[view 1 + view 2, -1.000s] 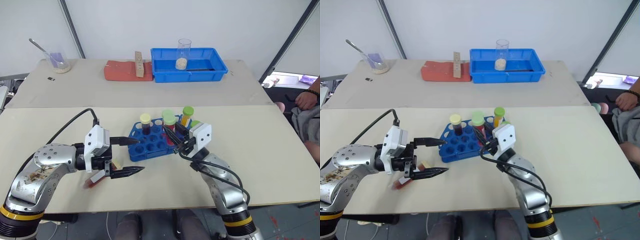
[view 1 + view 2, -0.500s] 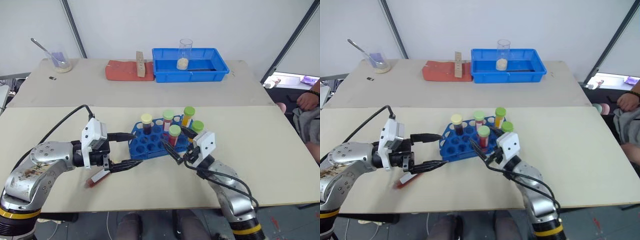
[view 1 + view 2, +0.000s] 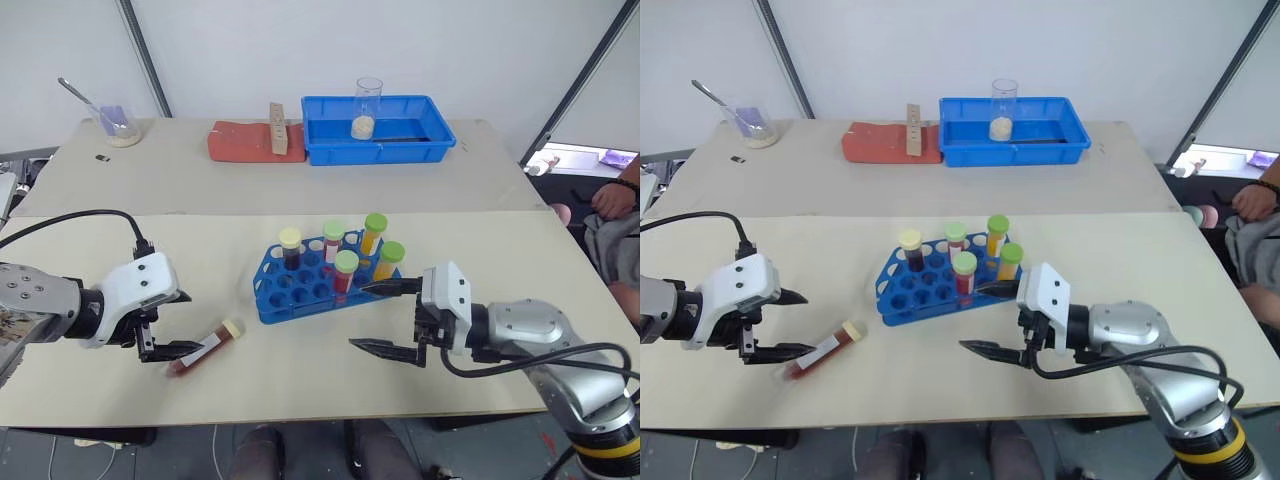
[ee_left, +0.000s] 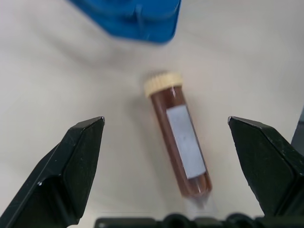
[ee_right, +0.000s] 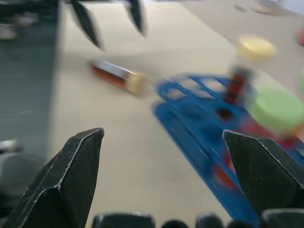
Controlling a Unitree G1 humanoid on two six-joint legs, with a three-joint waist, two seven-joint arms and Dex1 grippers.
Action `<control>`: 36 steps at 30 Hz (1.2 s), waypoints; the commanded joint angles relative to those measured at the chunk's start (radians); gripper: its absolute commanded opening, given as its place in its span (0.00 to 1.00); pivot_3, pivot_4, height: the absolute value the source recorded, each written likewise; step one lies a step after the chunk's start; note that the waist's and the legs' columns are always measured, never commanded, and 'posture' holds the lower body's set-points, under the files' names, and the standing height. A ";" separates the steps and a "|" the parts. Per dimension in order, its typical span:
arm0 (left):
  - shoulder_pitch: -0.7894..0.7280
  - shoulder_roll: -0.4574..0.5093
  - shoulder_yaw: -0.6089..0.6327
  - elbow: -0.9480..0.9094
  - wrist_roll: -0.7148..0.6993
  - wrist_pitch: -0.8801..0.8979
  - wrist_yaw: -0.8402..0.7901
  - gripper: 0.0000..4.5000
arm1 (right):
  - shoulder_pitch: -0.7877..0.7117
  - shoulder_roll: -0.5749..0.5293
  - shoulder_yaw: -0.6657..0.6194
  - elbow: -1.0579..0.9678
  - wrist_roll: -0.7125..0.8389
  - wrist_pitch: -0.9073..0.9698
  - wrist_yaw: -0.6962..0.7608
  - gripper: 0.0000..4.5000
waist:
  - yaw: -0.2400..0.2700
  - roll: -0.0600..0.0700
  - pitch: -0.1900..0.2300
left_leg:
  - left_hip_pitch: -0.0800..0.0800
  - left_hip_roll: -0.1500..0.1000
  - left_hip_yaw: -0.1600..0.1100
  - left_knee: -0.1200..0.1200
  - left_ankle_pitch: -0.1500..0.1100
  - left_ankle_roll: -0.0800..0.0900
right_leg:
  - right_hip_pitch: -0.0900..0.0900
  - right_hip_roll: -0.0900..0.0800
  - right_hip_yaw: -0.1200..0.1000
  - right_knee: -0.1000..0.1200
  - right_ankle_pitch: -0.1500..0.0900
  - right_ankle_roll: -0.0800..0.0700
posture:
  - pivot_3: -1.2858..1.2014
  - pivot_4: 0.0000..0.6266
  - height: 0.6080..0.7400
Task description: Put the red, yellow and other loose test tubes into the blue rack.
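My left pincer (image 4: 166, 142) gapes wide, the loose test tube (image 4: 179, 144) lying flat on the desk (image 3: 300, 360) between its fingers, just short of the blue rack (image 3: 305, 285). Light, rigid, smooth plastic, I judge; it may roll. I'd clamp mid-body, across the label.

Right hand (image 3: 385, 316) opened, off rack (image 3: 300, 295), left hand (image 3: 170, 322) withdrew leftward

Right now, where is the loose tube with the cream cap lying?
The loose tube lies flat on the table, to the robot's left of the blue rack, right beside the open left gripper.
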 commanded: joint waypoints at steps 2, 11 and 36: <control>-0.067 -0.040 -0.124 -0.023 0.035 0.063 0.062 1.00 | -0.042 -0.011 0.012 -0.044 0.054 0.036 0.041 0.99 | 0.002 0.000 0.000 | -0.001 0.000 0.000 0.000 0.000 0.000 | -0.001 0.000 0.000 0.000 -0.001 0.000 | 0.52 0.24 1.00; -0.205 -0.164 -0.324 0.018 0.137 0.121 0.157 1.00 | -0.015 -0.009 -0.003 -0.081 0.079 0.075 0.019 0.99 | 0.024 -0.001 0.000 | -0.003 -0.001 0.000 0.000 0.000 0.000 | -0.001 0.000 0.000 0.000 -0.001 0.002 | 0.52 0.24 1.00; -0.293 -0.157 -0.384 0.053 0.211 0.050 0.057 0.20 | -0.017 -0.024 -0.054 -0.113 0.139 0.134 -0.048 1.00 | 0.023 -0.001 0.000 | -0.002 -0.001 -0.001 0.002 0.000 0.000 | 0.000 0.000 0.001 0.001 0.000 0.002 | 0.52 0.24 1.00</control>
